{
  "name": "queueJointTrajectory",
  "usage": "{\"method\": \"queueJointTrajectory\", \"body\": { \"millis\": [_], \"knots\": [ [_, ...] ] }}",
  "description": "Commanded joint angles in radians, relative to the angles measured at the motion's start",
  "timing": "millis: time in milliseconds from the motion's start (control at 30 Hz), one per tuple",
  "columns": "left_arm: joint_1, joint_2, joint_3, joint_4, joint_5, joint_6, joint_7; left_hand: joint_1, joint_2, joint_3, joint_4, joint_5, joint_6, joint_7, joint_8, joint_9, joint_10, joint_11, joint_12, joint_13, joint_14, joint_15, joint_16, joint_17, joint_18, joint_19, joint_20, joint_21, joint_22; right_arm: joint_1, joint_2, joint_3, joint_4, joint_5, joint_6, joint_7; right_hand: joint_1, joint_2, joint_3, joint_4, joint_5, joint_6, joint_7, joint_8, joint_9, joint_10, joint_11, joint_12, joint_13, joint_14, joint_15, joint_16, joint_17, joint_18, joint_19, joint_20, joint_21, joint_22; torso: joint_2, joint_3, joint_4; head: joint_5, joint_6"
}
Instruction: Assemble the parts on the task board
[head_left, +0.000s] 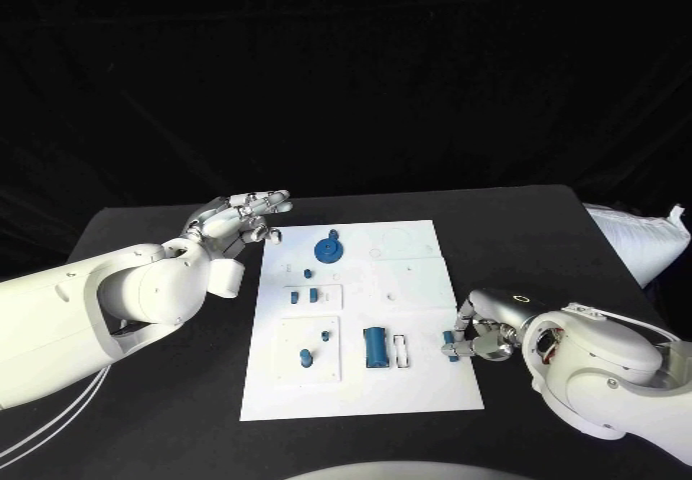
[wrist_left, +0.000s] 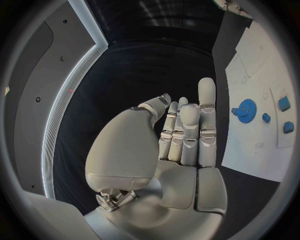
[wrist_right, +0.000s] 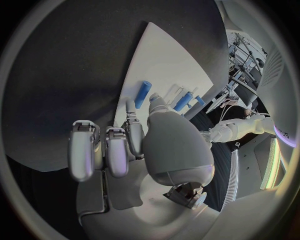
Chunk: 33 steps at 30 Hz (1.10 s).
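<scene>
Black table (head_left: 173, 400) under a black backdrop, white task board (head_left: 418, 390) flat in the middle. On the board: blue gear (head_left: 330, 247) toward the far end, blue cylinder (head_left: 376, 347) lying near the close end, small blue pieces (head_left: 306, 356) scattered to the left of it.

Right hand (head_left: 476, 340) at the board's right edge, fingers curled inward, tips just beside a small blue part (head_left: 451, 353). Cannot tell whether that part is pinched or only touched. Left hand (head_left: 238, 218) off the board's far left corner, one finger bent in toward the thumb, the others straight, holding nothing. White bag (head_left: 642, 240) on the table's right edge, well apart.

Likely risks, judged from this:
- Weak or partial pinch on so small a part, then a drop or a roll off the near edge.
- Curled fingers dragging on the board's rim, shifting the whole board, with no hold from the left hand to stop it.
- Cylinder free to roll if nudged.
</scene>
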Motion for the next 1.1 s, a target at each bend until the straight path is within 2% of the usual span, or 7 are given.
{"method": "queueJointTrajectory", "body": {
  "millis": [33,133,333,533,700,900,1100],
  "knots": [
    [0.000,0.001,0.000,0.002,0.000,0.020,0.004,0.006,0.001,0.001,-0.006,0.005,-0.005,0.000,0.006,-0.001,-0.007,0.002,0.004,-0.001,-0.009,0.001,0.000,-0.001,0.019,0.001,0.002,-0.005,-0.001,-0.004,0.007,-0.001,-0.003,-0.049,0.039,-0.012,0.037,0.003,0.002,-0.017,-0.013,0.010,-0.002,-0.004,0.000,0.003,-0.009,0.002,-0.053,0.091,-0.003,0.001,0.200,-0.013,0.016,-0.004,-0.001,0.007,0.000,0.0005,0.0007,0.001,-0.002],
    [0.000,0.000,0.000,0.002,0.000,0.020,0.003,0.006,0.001,0.001,-0.006,0.005,-0.005,0.000,0.006,-0.001,-0.007,0.002,0.004,-0.001,-0.009,0.001,0.000,-0.001,0.019,0.001,0.002,-0.005,-0.001,-0.006,0.014,-0.001,-0.007,-0.074,0.048,-0.015,0.071,0.009,0.012,-0.036,-0.030,0.014,-0.004,-0.007,0.001,0.004,-0.011,0.002,-0.052,0.091,-0.005,0.002,0.202,-0.013,0.017,-0.006,0.000,0.009,0.000,0.0003,0.0011,0.001,-0.003],
    [0.000,0.000,0.000,0.003,0.000,0.020,0.003,0.006,0.001,0.001,-0.006,0.005,-0.005,0.000,0.006,-0.001,-0.007,0.002,0.004,-0.001,-0.009,0.001,0.000,-0.001,0.019,0.001,0.002,-0.005,-0.001,-0.014,0.040,-0.001,-0.019,-0.156,0.079,-0.024,0.184,0.034,0.077,-0.100,-0.166,0.020,-0.008,-0.017,-0.001,0.002,-0.017,-0.002,-0.051,0.092,-0.011,0.005,0.207,-0.015,0.018,-0.011,0.003,0.014,0.000,0.0004,0.0010,0.003,-0.005],
    [0.000,-0.001,0.000,0.004,0.000,0.020,0.003,0.007,0.001,0.001,-0.006,0.005,-0.005,0.000,0.006,-0.001,-0.007,0.003,0.005,-0.001,-0.009,0.001,0.001,-0.001,0.019,0.001,0.002,-0.005,-0.001,-0.023,0.062,-0.002,-0.025,-0.213,0.114,-0.036,0.241,0.047,0.149,-0.145,-0.208,0.025,-0.004,-0.031,-0.006,-0.003,-0.014,-0.012,-0.054,0.093,-0.008,0.009,0.214,-0.016,0.020,-0.011,0.006,0.021,0.000,-0.0001,0.0006,0.005,-0.006],
    [0.000,-0.002,0.000,0.005,0.000,0.020,0.004,0.007,0.001,0.001,-0.006,0.005,-0.005,0.000,0.006,-0.001,-0.007,0.003,0.005,-0.001,-0.009,0.001,0.001,-0.001,0.019,0.001,0.002,-0.005,-0.001,-0.026,0.071,-0.002,-0.026,-0.222,0.126,-0.041,0.227,0.046,0.168,-0.143,-0.200,0.027,-0.004,-0.037,-0.008,-0.001,-0.013,-0.011,-0.052,0.094,-0.007,0.010,0.216,-0.017,0.021,-0.009,0.008,0.024,0.000,0.0001,0.0005,0.007,-0.007],
    [0.000,-0.002,0.000,0.006,0.000,0.019,0.004,0.007,0.001,0.001,-0.006,0.005,-0.005,0.000,0.006,-0.001,-0.007,0.003,0.005,-0.001,-0.009,0.001,0.001,-0.001,0.019,0.001,0.002,-0.005,-0.001,-0.027,0.074,-0.002,-0.028,-0.197,0.122,-0.046,0.181,0.055,0.231,-0.119,-0.092,0.021,-0.004,-0.055,-0.012,0.002,-0.011,-0.009,-0.049,0.095,-0.007,0.013,0.221,-0.018,0.023,-0.008,0.011,0.029,0.000,-0.0001,0.0015,0.008,-0.009],
    [0.000,-0.002,0.000,0.007,-0.003,0.019,0.004,0.007,0.002,0.002,-0.006,0.006,-0.005,0.000,0.007,-0.001,-0.007,0.003,0.005,-0.001,-0.009,0.001,0.000,-0.002,0.019,0.001,0.002,-0.005,-0.001,-0.027,0.073,-0.002,-0.024,-0.130,0.085,-0.051,0.154,0.066,0.339,-0.099,-0.099,0.020,-0.001,-0.067,-0.013,0.004,-0.013,-0.010,-0.048,0.096,-0.005,0.016,0.226,-0.018,0.024,-0.008,0.013,0.033,-0.001,0.0005,0.0014,0.012,-0.012]
  ]
}}
